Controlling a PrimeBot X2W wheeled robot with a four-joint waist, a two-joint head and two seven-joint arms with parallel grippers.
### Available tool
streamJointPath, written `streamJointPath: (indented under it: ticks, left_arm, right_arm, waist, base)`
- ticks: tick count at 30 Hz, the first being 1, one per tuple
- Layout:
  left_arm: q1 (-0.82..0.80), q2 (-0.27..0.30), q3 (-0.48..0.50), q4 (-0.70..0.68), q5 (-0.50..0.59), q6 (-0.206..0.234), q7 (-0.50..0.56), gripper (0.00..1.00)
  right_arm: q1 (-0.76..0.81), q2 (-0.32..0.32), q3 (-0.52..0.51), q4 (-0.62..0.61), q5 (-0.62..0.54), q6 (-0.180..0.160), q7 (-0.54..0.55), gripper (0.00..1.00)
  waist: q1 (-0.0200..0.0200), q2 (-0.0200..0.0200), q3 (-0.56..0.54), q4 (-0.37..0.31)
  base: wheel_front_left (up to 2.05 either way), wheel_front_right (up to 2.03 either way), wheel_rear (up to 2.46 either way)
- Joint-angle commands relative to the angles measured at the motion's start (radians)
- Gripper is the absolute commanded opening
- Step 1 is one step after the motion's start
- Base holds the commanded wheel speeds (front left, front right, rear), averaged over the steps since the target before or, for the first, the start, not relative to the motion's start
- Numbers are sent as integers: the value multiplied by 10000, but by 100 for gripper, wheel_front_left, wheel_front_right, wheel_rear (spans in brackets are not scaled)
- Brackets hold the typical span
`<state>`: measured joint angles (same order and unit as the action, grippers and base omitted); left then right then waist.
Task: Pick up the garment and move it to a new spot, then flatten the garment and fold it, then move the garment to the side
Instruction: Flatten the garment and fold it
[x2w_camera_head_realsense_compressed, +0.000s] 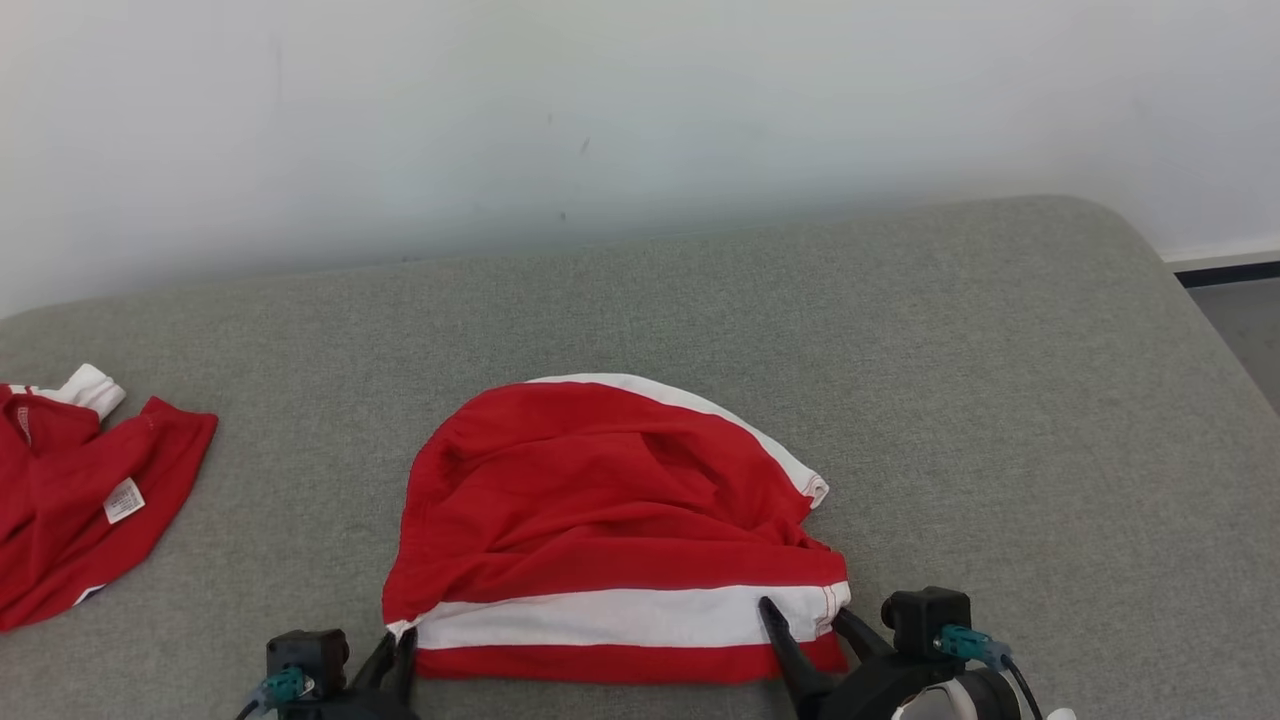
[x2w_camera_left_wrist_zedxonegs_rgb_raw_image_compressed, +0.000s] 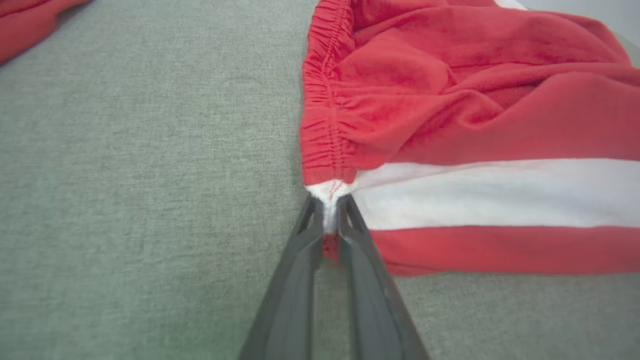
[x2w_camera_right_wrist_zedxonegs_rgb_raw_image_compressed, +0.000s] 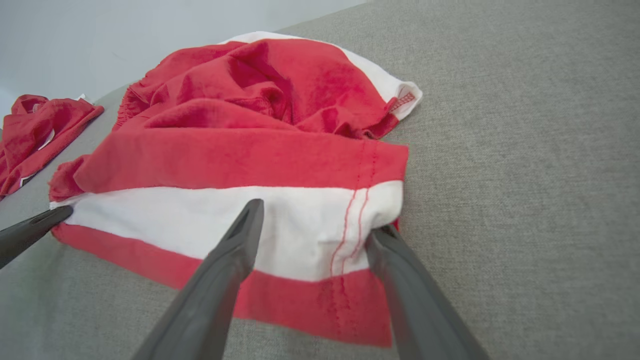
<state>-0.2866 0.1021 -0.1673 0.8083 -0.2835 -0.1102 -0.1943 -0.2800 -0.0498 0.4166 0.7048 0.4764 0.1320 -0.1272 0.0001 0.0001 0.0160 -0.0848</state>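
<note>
A grey padded surface (x2w_camera_head_realsense_compressed: 900, 350) was backed by a pale wall (x2w_camera_head_realsense_compressed: 640, 100). Red white-striped shorts (x2w_camera_head_realsense_compressed: 600, 500) were laid at its near middle, long axis left to right, elastic waistband (x2w_camera_left_wrist_zedxonegs_rgb_raw_image_compressed: 325, 100) leftward. The waistband corner was clamped by the left pincer (x2w_camera_left_wrist_zedxonegs_rgb_raw_image_compressed: 330, 220); the right pincer (x2w_camera_right_wrist_zedxonegs_rgb_raw_image_compressed: 316, 220) was spread open astride the hem corner. A second red garment's (x2w_camera_head_realsense_compressed: 60, 540) white label (x2w_camera_head_realsense_compressed: 124, 500) was unreadable.

A grey fabric-covered surface (x2w_camera_head_realsense_compressed: 900, 350) with a rounded far corner meets a plain white wall (x2w_camera_head_realsense_compressed: 640, 100). At the far left on it lies a crumpled red cloth (x2w_camera_head_realsense_compressed: 70, 500), its small white label (x2w_camera_head_realsense_compressed: 124, 500) facing up.
</note>
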Motion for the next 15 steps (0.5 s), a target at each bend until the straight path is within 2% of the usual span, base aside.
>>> streamJointPath:
  ticks: [1, 2, 3, 11, 15]
  left_arm:
    - [-185, -15, -24, 135, -75, -22, -129, 0]
    - [-226, -18, -42, 185, -93, -42, -188, 0]
    - [-271, -27, -79, 204, -118, -71, -255, 0]
    - [-464, -71, -186, -12, -387, -154, -634, 0]
    - [-500, -157, -91, -664, -980, -185, -688, 0]
  right_arm:
    - [-134, -10, 47, 91, 71, -26, -103, 71]
    - [-177, -10, 75, 127, 86, -26, -154, 28]
    - [-228, -10, 94, 143, 76, -26, -226, 0]
    - [-480, -9, 134, -20, 279, -26, -804, 0]
    - [-557, -12, 135, -509, 646, -26, -984, 0]
  waist:
    - [-1, -1, 33, 1]
    - [-1, -1, 53, 1]
    - [-1, -1, 68, 4]
    - [-1, -1, -4, 14]
    - [-1, -1, -95, 26]
  base:
    - [0, 0, 0]
    - [0, 0, 0]
    - [0, 0, 0]
    - [0, 0, 0]
    - [0, 0, 0]
